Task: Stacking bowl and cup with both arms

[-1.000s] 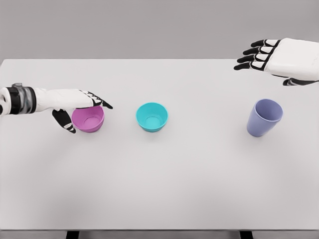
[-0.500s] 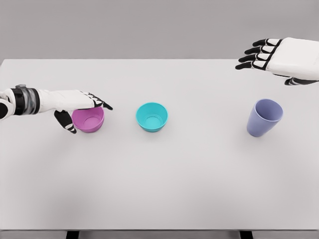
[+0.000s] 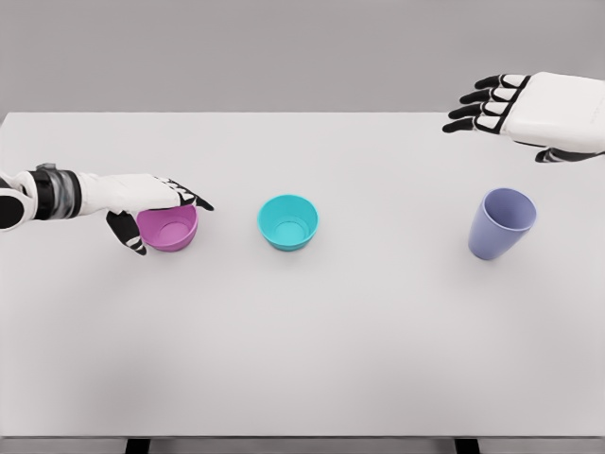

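Nothing was stacked yet: all three vessels stood apart on the white table (image 3: 302,359). Nearest, the purple cup (image 3: 501,223) stood alone at the right, and the teal bowl (image 3: 288,221) sat mid-table. The left hand (image 3: 151,203) lay against the pink bowl (image 3: 168,228), fingers over its far rim and thumb at its near side; a firm grip could not be confirmed. Farthest, the right hand (image 3: 515,112) hovered open beyond the cup, holding nothing.

A small magenta plastic bowl (image 3: 168,228) sits upright at the left, seemingly touched by the left hand (image 3: 151,203). Near it, a teal plastic bowl (image 3: 288,221) stands upright at centre. Well apart at right, a lavender plastic cup (image 3: 501,223) stands upright
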Robot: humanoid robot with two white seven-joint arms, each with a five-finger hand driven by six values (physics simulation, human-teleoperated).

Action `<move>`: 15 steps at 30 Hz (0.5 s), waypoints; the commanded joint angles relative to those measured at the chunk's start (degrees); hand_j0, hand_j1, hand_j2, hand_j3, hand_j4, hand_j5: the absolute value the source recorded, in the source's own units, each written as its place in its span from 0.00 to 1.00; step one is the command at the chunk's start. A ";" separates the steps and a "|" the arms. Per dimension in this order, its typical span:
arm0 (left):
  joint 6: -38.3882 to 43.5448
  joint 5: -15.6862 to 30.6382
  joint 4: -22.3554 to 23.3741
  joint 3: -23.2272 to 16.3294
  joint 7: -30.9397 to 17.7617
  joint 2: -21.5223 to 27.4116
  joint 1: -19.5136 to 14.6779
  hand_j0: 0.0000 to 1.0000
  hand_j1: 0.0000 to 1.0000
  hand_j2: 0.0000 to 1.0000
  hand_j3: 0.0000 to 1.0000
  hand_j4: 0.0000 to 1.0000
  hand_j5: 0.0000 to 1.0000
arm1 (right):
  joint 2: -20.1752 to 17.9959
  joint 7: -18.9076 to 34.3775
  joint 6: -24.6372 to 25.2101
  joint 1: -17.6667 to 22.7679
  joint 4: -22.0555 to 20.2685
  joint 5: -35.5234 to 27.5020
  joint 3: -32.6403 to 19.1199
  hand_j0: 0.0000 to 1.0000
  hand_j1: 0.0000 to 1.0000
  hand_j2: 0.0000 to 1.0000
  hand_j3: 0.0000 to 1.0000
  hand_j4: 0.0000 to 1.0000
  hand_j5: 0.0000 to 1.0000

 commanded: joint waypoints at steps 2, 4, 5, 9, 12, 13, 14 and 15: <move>-0.04 -0.13 0.95 0.04 0.02 -0.38 0.00 1.00 1.00 1.00 1.00 1.00 1.00 | -0.04 -0.03 0.15 -0.09 0.00 -0.20 -0.03 1.00 1.00 1.00 1.00 1.00 1.00; -0.04 -0.13 0.95 0.04 0.02 -0.39 0.00 1.00 1.00 1.00 1.00 1.00 1.00 | 0.05 -0.03 0.15 0.00 0.00 -0.20 -0.03 1.00 1.00 1.00 1.00 1.00 1.00; -0.04 -0.13 0.95 0.04 0.02 -0.39 0.00 1.00 1.00 1.00 1.00 1.00 1.00 | 0.05 -0.03 0.15 0.00 0.00 -0.20 -0.03 1.00 1.00 1.00 1.00 1.00 1.00; -0.04 -0.48 1.30 -0.04 0.02 -0.47 0.00 1.00 1.00 1.00 1.00 1.00 1.00 | 0.22 -0.03 0.15 0.09 0.00 -0.20 -0.03 1.00 1.00 1.00 1.00 1.00 1.00; 0.05 -0.48 1.65 -0.13 0.02 -0.91 0.00 0.98 0.98 0.98 0.98 0.98 0.98 | 0.22 -0.03 0.15 0.00 0.00 -0.20 -0.03 1.00 1.00 1.00 1.00 1.00 1.00; 0.05 -0.57 1.65 -0.22 0.02 -0.91 0.00 0.95 0.95 0.95 0.95 0.95 0.95 | 0.22 -0.03 0.15 0.09 0.00 -0.20 -0.03 1.00 1.00 1.00 1.00 1.00 1.00; 0.05 -0.57 1.65 -0.22 0.02 -0.91 0.00 0.89 0.89 0.89 0.89 0.89 0.89 | 0.22 -0.03 0.15 0.00 0.00 -0.20 -0.03 1.00 1.00 1.00 1.00 1.00 1.00; 0.05 -0.48 1.65 -0.22 0.02 -0.91 0.00 0.82 0.82 0.82 0.82 0.82 0.82 | 0.22 -0.03 0.15 0.00 0.00 -0.20 -0.03 1.00 1.00 1.00 1.00 1.00 1.00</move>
